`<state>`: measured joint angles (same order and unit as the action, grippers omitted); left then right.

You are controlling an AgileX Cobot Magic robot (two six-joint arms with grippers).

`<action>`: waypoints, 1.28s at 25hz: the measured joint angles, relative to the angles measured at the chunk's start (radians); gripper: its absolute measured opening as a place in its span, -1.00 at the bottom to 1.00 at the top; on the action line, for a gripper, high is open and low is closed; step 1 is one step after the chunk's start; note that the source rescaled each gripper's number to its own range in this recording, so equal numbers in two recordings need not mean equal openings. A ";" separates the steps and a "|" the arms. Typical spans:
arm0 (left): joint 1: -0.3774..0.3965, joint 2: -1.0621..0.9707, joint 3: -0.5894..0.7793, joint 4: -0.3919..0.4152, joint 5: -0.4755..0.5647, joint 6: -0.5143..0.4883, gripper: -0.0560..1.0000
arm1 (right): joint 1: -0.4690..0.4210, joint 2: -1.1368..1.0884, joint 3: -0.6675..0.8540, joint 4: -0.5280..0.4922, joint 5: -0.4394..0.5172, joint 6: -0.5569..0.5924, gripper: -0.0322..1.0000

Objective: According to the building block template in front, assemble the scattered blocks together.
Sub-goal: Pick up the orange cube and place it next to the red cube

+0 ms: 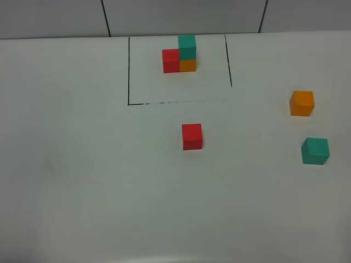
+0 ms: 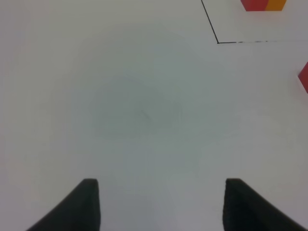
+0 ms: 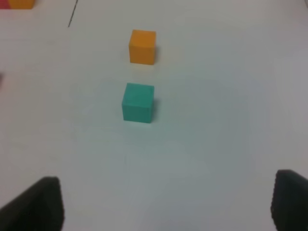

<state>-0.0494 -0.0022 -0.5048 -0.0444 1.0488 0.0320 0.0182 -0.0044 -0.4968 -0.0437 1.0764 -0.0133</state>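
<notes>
The building block template (image 1: 180,55) is a red, orange and teal cluster at the back, inside thin black lines (image 1: 129,71). Of the scattered blocks, the red cube (image 1: 192,136) sits mid-table, the orange cube (image 1: 302,103) at the right, and the teal cube (image 1: 315,150) just in front of it. Neither gripper shows in the exterior high view. In the left wrist view, my left gripper (image 2: 161,204) is open over bare table, with the red cube's edge (image 2: 304,77) off to one side. My right gripper (image 3: 168,204) is open, with the teal cube (image 3: 138,102) and orange cube (image 3: 142,46) ahead of it.
The white table (image 1: 82,181) ends at a grey tiled wall (image 1: 181,16) at the back. A corner of the black frame line (image 2: 217,42) and the base of the template (image 2: 263,5) show in the left wrist view.
</notes>
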 joint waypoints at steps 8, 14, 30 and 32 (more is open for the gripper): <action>0.000 0.000 0.000 0.000 0.000 0.000 -0.46 | 0.000 0.000 0.000 0.000 0.000 0.000 0.52; 0.000 0.000 0.000 0.000 0.000 0.000 -0.46 | 0.000 0.014 0.000 0.000 0.000 0.019 0.52; 0.000 0.000 0.000 0.000 0.000 0.000 -0.46 | 0.000 0.963 -0.347 0.000 -0.132 0.050 1.00; 0.000 0.000 0.000 0.000 0.000 0.000 -0.46 | 0.000 1.096 -0.408 0.000 -0.153 0.050 1.00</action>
<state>-0.0494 -0.0022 -0.5048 -0.0444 1.0488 0.0320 0.0182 1.0921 -0.9053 -0.0438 0.9239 0.0369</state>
